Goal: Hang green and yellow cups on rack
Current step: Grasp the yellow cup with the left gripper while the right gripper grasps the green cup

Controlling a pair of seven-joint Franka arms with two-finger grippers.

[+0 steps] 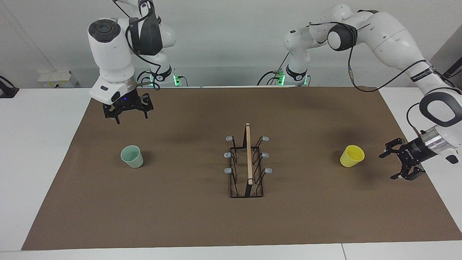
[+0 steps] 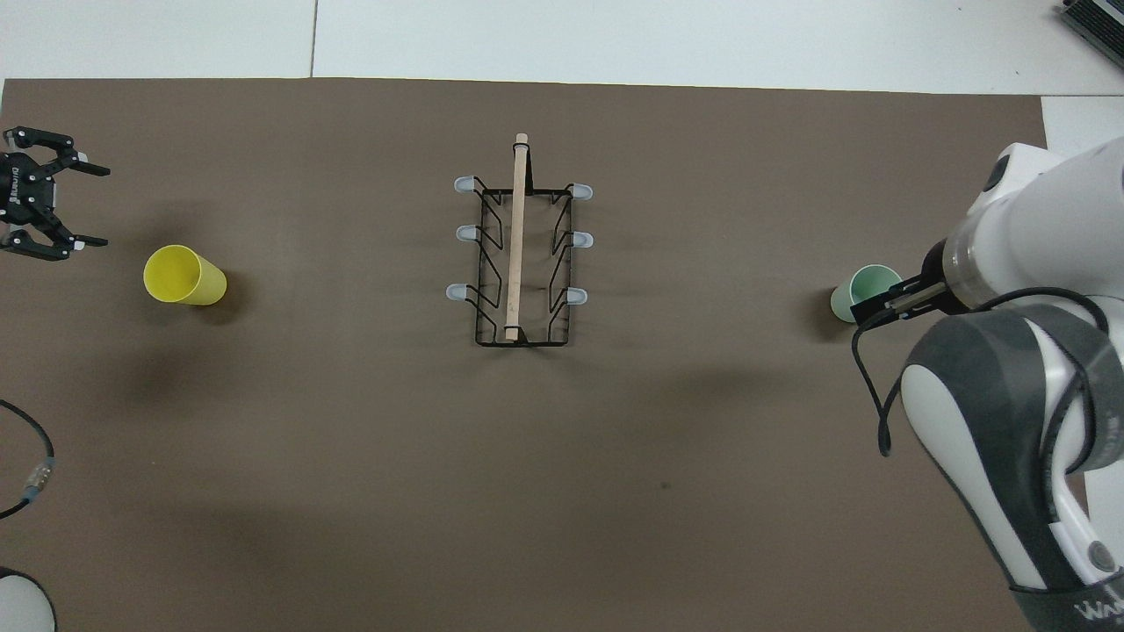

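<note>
From across the worktop [image 1: 202, 224], the pale green plastic cup [image 1: 132, 156] and bright yellow plastic cup [image 1: 352, 156] stand upright at either end, well apart from the black wire rack with a wooden bar [image 1: 248, 162] in the middle. The right tool [image 1: 127, 116] hangs wide high up near the green cup; the left tool [image 1: 400, 159], wide too, sits just beside the yellow cup and could knock it over. From above, the green cup [image 2: 865, 290] hides partly under the right arm, so a grab could miss.

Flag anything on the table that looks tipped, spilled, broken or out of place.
Nothing stands out. The green cup and yellow cup stand mouth-up, one toward each end of the mat. The rack stands upright between them, its prongs bare. Both grippers are clear of them.
</note>
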